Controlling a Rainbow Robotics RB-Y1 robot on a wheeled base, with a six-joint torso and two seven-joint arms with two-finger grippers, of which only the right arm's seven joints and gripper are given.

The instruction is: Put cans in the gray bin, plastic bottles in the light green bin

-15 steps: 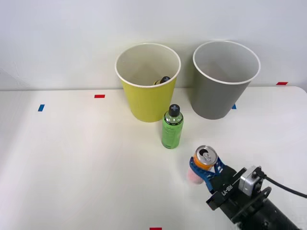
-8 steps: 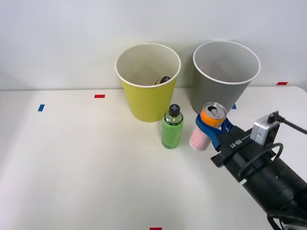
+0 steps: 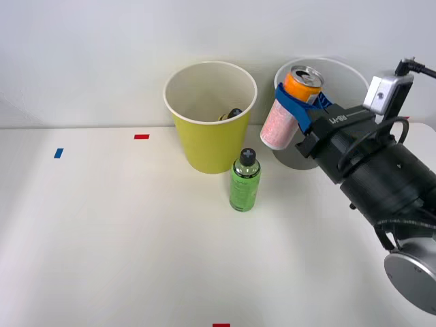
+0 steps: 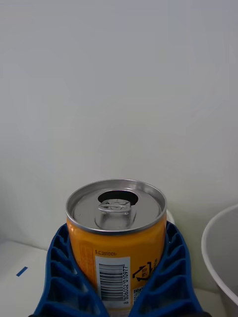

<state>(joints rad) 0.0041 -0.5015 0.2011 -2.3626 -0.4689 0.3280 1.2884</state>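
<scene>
Above the counter (image 3: 102, 238), at the near-left edge of the gray bin (image 3: 344, 68), the right claw (image 3: 300, 102) is closed on the drink can (image 3: 289, 107). Blue ribbed fingers (image 4: 62, 277) clamp both sides of the can's orange upper part; pale pink-white lower body hangs clear below the grip. Can is lifted off the counter, tilted slightly, silver lid up with the tab opening showing. In the wrist view the lid sits just above the finger ribs, barcode facing the camera, and a curved white bin rim (image 4: 218, 252) shows to one side.

In the front view the can overlaps the gray bin's left rim; whether it is over the opening or just in front of it cannot be told. Black arm (image 3: 381, 184) runs back from the claw to the right, covering much of the bin's front wall.

Light green bin (image 3: 208, 139) stands upright to the left of the gray bin, white inside, with a small dark item just visible against its inner wall. Green plastic bottle (image 3: 244, 182) with black cap stands upright on the counter just in front of the light green bin, toward its right, well apart from the claw.

Tape marks on the counter: red (image 3: 142, 136), blue (image 3: 58, 153), and another red (image 3: 221, 325) at the near edge.
</scene>
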